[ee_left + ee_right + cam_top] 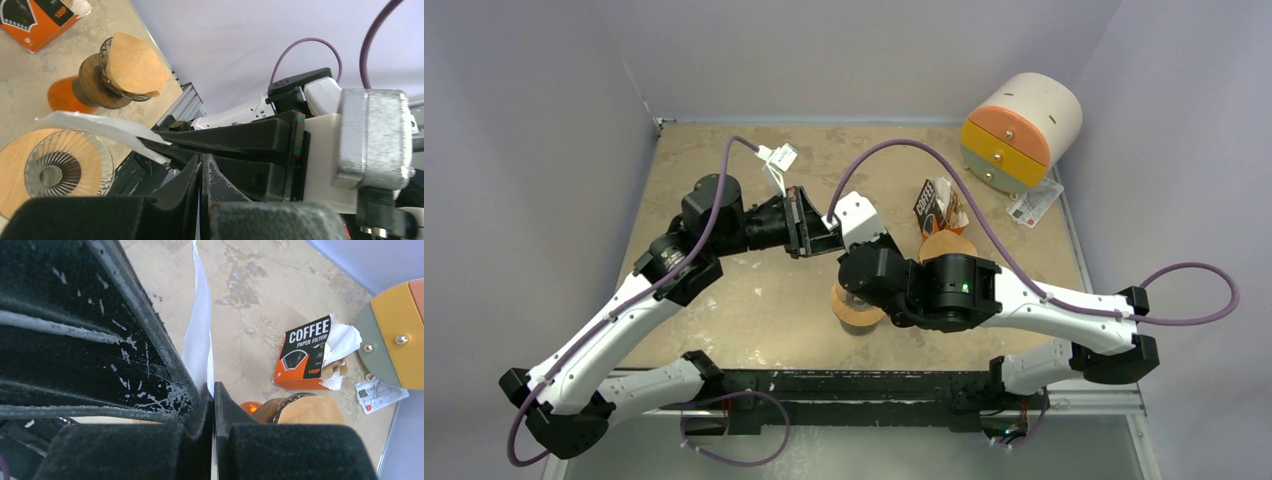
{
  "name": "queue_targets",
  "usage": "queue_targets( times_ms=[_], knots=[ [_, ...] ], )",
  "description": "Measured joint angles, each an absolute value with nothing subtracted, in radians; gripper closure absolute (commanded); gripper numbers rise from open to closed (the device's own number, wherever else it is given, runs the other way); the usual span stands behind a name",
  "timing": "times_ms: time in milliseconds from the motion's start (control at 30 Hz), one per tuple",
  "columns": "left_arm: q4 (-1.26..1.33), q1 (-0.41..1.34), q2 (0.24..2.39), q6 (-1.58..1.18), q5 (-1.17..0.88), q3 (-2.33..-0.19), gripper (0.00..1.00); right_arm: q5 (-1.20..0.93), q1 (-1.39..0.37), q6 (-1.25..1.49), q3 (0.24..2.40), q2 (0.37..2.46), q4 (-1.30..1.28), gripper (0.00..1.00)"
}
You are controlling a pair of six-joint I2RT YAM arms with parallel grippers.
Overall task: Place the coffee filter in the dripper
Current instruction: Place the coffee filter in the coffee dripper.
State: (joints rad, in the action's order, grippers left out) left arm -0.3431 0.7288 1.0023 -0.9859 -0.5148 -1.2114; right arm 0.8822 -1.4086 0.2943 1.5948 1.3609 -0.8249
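My right gripper [213, 390] is clamped on the white paper coffee filter [199, 335], held above the table. My left gripper [201, 162] is pinched together alongside. The clear ribbed glass dripper [67, 172] sits empty below the filter's free end.

In the top view the left gripper [201, 167] and right gripper [213, 390] stood close together over the middle of the table [694, 150]. They hung above the glass dripper [854, 312] and hid part of it. In the left wrist view the white paper filter [95, 127] jutted out above its mouth. Right of centre was crowded by a second dripper [946, 243], the torn coffee filter box [936, 205], a leaflet [1034, 203] and, at upper right, the round drawer cabinet [1022, 125]. Bare tabletop lay open at upper left and in the lower middle.
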Motion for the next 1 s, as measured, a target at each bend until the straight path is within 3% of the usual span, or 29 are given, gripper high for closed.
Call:
queue_targets(
  times_ms=[1000],
  knots=[
    [-0.614,0.747,1.02,-0.92,-0.236,-1.241,1.0,0.908,-1.446,0.352,1.594,1.361,-0.779,1.0]
  ],
)
